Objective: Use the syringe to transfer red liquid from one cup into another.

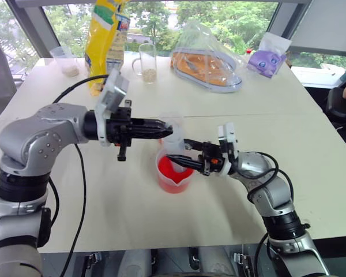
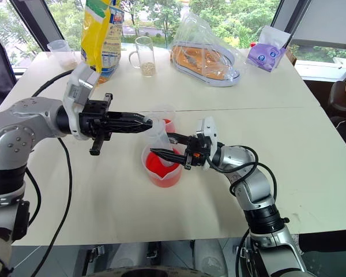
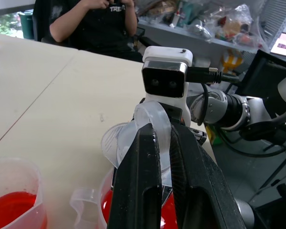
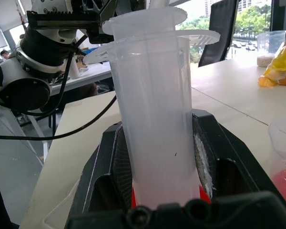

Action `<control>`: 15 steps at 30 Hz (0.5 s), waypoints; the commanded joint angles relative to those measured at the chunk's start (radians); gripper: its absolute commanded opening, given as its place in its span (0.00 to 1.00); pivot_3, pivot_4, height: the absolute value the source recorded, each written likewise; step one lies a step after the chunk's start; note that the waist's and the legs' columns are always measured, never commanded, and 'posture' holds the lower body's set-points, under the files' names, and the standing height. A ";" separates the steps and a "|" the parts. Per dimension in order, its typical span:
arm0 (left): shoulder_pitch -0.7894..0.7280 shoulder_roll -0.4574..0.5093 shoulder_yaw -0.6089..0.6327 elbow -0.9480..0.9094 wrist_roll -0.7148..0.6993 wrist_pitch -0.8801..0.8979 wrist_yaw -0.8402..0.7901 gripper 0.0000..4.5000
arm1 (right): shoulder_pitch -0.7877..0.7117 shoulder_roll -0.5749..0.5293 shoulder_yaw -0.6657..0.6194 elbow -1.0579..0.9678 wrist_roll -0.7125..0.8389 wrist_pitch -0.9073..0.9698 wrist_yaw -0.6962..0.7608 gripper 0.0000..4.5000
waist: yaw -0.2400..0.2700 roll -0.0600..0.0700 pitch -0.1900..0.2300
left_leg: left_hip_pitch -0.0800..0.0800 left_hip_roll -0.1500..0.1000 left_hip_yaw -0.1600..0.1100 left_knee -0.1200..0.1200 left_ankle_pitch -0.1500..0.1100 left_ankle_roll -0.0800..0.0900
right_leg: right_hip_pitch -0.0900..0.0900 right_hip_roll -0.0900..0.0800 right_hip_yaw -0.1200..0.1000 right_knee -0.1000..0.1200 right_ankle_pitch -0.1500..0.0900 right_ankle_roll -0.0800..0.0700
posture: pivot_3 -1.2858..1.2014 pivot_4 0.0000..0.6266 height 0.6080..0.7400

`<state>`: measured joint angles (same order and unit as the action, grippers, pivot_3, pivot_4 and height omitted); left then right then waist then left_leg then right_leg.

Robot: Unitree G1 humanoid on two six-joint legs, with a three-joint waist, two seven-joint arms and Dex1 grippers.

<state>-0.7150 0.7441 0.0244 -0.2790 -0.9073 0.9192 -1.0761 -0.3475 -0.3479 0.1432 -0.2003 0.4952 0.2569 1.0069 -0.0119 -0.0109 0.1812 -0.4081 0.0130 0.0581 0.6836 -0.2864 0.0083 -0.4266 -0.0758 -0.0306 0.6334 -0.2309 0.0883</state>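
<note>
Clear syringe [image 4: 155, 119] stands upright in spouted beaker [image 1: 174, 173] of red liquid [image 1: 168, 168].

Colours and patterns. The table [image 1: 259, 98] is pale cream. The spouted beaker [image 1: 174, 173] at centre is translucent and tinted by bright red liquid [image 1: 172, 180]; the syringe [image 4: 155, 119] standing in it is milky clear, and the small cup [image 2: 164, 119] just behind it shows red at its base. Both grippers, left [image 1: 161, 128] and right [image 1: 176, 160], have black fingers on silver-grey arms, the right one marked with orange. At the far edge stand a yellow bag [image 1: 104, 43] printed in green and blue, a clear mug [image 1: 146, 60] holding beige grains, a clear wrapper [image 1: 210, 57] over orange contents, and a purple packet [image 1: 266, 60].
</note>
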 commanded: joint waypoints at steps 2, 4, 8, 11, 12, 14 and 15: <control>-0.062 0.006 0.061 0.021 -0.029 -0.006 0.000 0.01 | -0.009 -0.008 0.005 -0.029 0.017 0.007 0.016 0.31 | 0.000 0.000 0.000 | 0.000 0.000 0.000 0.000 0.000 0.000 | 0.000 0.000 0.000 0.000 0.000 0.000 | 0.52 0.24 1.00; -0.094 0.006 0.076 0.046 -0.036 -0.002 0.007 0.01 | -0.011 -0.016 0.008 -0.013 0.018 0.010 0.032 0.31 | 0.000 0.000 0.000 | 0.000 0.000 0.000 0.000 0.000 0.000 | 0.000 0.000 0.000 0.000 0.000 0.000 | 0.52 0.24 1.00; -0.131 0.004 0.088 0.075 -0.037 -0.007 0.020 0.01 | -0.017 -0.025 0.013 0.010 0.018 0.008 0.046 0.31 | 0.000 0.000 0.000 | 0.000 0.000 0.000 0.000 0.000 0.000 | 0.000 0.000 0.000 0.000 0.000 0.000 | 0.52 0.24 1.00; -0.152 0.006 0.093 0.088 -0.036 -0.008 0.025 0.01 | -0.020 -0.028 0.020 0.016 0.023 0.012 0.052 0.31 | 0.000 0.000 0.000 | 0.000 0.000 0.000 0.000 0.000 0.000 | 0.000 0.000 0.000 0.000 0.000 0.000 | 0.52 0.24 1.00; -0.156 0.007 0.094 0.091 -0.036 -0.010 0.027 0.01 | -0.019 -0.028 0.023 0.018 0.023 0.012 0.054 0.31 | 0.000 0.000 0.000 | 0.000 0.000 0.000 0.000 0.000 0.000 | 0.000 0.000 0.000 0.000 0.000 0.000 | 0.52 0.24 1.00; -0.165 0.007 0.099 0.098 -0.037 -0.011 0.032 0.01 | -0.018 -0.027 0.030 0.022 0.021 0.011 0.056 0.31 | 0.000 0.000 0.000 | 0.000 0.000 0.000 0.000 0.000 0.000 | 0.000 0.000 0.000 0.000 0.000 0.000 | 0.52 0.24 1.00; -0.168 0.008 0.100 0.101 -0.036 -0.012 0.033 0.01 | -0.018 -0.027 0.032 0.023 0.022 0.012 0.057 0.31 | 0.000 0.000 0.000 | 0.000 0.000 0.000 0.000 0.000 0.000 | 0.000 0.000 0.000 0.000 0.000 0.000 | 0.52 0.24 1.00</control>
<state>-0.8290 0.7413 0.0248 -0.1988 -0.9382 0.9469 -1.0803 -0.3901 -0.3553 0.1320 -0.1833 0.5323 0.2561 1.0145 -0.0121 -0.0110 0.1813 -0.4081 0.0129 0.0578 0.6838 -0.2864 0.0083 -0.4266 -0.0757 -0.0307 0.6335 -0.2309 0.0883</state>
